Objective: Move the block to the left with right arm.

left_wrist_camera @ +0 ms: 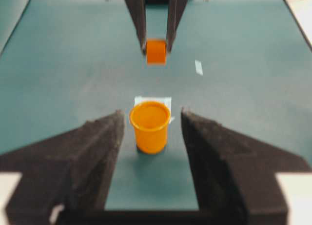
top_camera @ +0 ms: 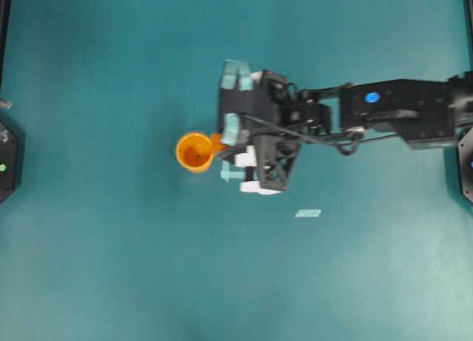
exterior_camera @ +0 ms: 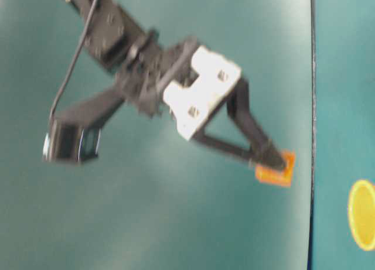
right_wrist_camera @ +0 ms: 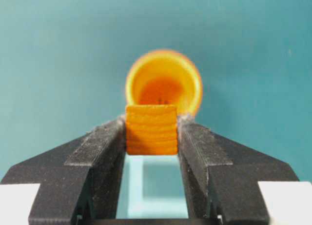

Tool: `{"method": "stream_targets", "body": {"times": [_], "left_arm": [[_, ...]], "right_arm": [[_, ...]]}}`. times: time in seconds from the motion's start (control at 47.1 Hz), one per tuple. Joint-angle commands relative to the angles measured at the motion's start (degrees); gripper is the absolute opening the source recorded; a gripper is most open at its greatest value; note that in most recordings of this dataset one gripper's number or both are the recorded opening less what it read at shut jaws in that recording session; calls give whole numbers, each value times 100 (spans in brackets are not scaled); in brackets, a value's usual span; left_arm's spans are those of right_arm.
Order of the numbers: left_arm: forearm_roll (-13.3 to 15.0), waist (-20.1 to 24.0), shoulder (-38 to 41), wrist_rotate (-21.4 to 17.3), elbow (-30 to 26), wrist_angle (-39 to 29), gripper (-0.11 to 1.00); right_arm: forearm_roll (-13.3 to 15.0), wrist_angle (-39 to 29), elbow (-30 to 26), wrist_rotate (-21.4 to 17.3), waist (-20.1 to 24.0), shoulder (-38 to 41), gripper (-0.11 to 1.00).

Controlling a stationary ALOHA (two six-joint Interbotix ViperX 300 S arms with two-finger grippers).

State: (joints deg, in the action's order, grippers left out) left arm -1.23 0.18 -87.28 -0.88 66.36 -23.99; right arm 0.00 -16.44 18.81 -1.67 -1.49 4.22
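Right pincer (right_wrist_camera: pixel 151 132) around block (right_wrist_camera: pixel 151 129)

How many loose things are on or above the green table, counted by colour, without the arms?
Orange: 2, the small orange wooden cube and the round orange plastic cup
Pale blue: 2, the tape square behind the cup and the small tape strip
Total: 4

the long black jointed right arm (top_camera: pixel 403 112) carries a round blue dot on its upper link, and a thin black cable loops along its side. its gripper (top_camera: pixel 226 143) has light blue tape pads, blocky white plastic parts with small screws and black truss-like fingers (right_wrist_camera: pixel 100 152) faced with coarse dark foam.
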Motion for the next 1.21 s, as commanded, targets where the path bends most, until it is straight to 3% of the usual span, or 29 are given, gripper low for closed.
{"method": "stream_targets", "body": {"times": [0.0, 0.488, 1.188], "left_arm": [[-9, 0, 44, 0, -158, 123, 48], [-9, 0, 35, 9, -185, 167, 48], [-9, 0, 9, 0, -202, 176, 48]], "right_arm": [[9, 35, -510, 0, 18, 88, 39], [149, 44, -2215, 26, -26, 1257, 39], [149, 492, -3067, 26, -26, 2057, 39]]}}
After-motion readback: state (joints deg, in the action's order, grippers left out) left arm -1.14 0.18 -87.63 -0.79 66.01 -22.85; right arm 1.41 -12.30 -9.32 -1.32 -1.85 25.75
